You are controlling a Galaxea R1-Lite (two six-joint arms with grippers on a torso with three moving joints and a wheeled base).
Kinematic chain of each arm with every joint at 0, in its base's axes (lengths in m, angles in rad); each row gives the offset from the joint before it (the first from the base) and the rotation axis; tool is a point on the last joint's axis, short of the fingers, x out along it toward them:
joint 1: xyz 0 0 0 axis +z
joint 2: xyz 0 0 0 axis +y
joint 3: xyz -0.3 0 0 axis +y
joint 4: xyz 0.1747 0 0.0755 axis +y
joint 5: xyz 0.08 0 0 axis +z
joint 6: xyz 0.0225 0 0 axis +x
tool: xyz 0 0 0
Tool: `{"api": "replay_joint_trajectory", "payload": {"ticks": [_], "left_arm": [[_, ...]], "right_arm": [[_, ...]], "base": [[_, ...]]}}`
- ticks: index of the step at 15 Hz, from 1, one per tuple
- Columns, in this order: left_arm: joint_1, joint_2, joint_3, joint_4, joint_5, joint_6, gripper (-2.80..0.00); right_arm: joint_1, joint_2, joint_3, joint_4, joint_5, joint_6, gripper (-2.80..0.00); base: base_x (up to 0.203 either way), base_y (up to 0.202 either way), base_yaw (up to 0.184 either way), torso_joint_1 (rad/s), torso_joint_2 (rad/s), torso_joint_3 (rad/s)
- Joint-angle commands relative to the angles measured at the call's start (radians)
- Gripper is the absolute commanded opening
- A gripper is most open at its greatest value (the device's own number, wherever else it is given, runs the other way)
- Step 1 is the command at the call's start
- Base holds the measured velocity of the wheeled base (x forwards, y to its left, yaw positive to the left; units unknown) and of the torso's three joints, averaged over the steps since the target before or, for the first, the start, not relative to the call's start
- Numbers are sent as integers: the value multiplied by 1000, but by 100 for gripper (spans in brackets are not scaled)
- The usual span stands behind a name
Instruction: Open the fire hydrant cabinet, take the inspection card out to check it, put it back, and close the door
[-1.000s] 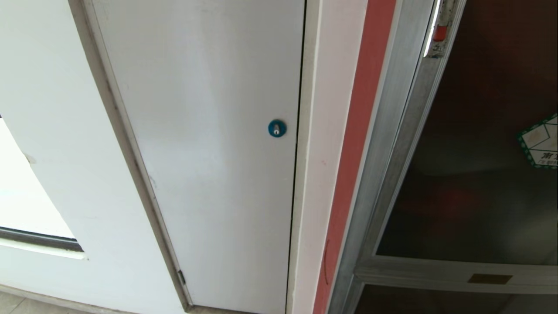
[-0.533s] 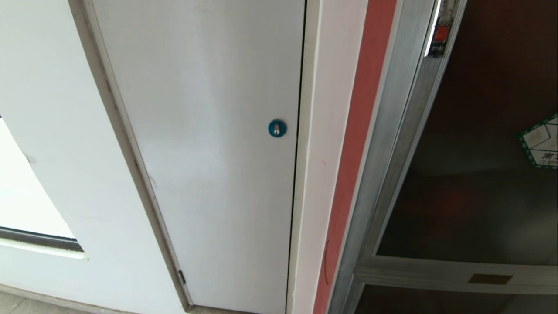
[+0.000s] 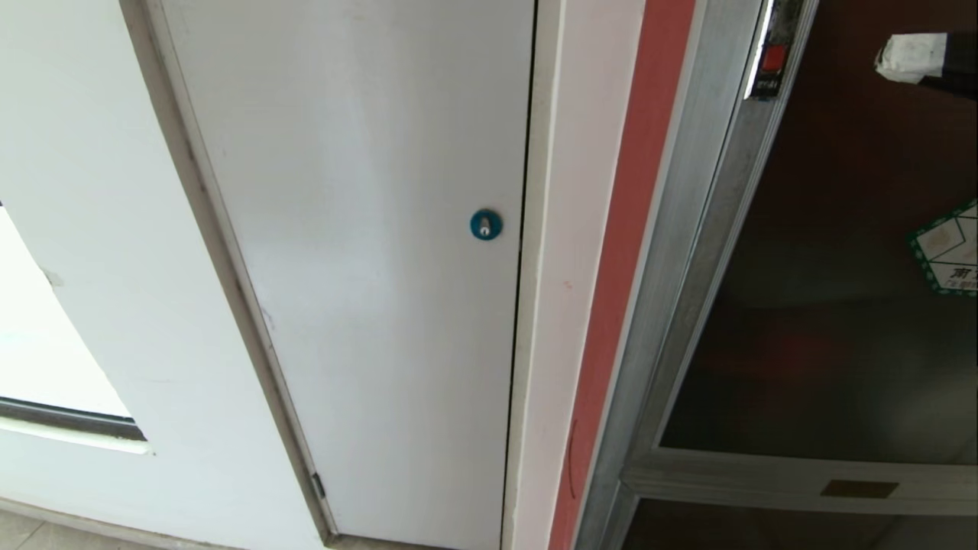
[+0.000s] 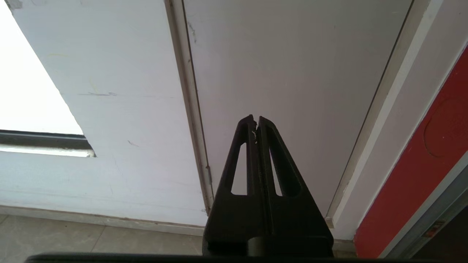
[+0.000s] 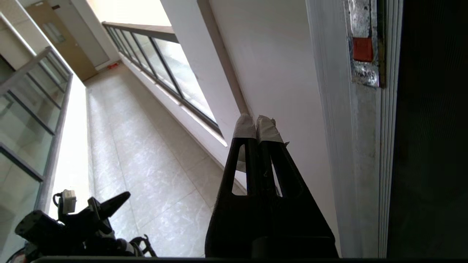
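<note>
The fire hydrant cabinet [image 3: 688, 252] stood to my right, its door [image 3: 833, 321] shut, so the inspection card stayed hidden. I had the right tool [image 3: 909, 57], taped tips pressed together, level with the small red latch [image 3: 773, 58] to work it. The left tool [image 4: 256, 122], also together, sat parked before the grey panel [image 3: 367, 252].

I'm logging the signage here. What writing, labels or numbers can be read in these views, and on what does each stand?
Green-bordered white sticker on the door: printed Chinese characters, cut off by the picture's edge, too partial to read.
Worn metal plate under the small red latch: a short stamped word, too blurred to read.
Brass plate on the lower frame: no legible text.
Nothing else bears writing.
</note>
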Motion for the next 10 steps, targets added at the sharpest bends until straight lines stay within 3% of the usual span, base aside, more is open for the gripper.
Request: {"api": "replay_joint_trajectory", "payload": {"ticks": [1,10], "left_arm": [[0,1,13,-1,0,0,-280],[0,1,14,-1,1,0,-280]], "right_arm": [[21,74,-58,-2,-3,3,-280],[27,175,-155,-5,-82,1,-280]], "base": [[0,0,0,0,0,0],[0,0,0,0,0,0]]}}
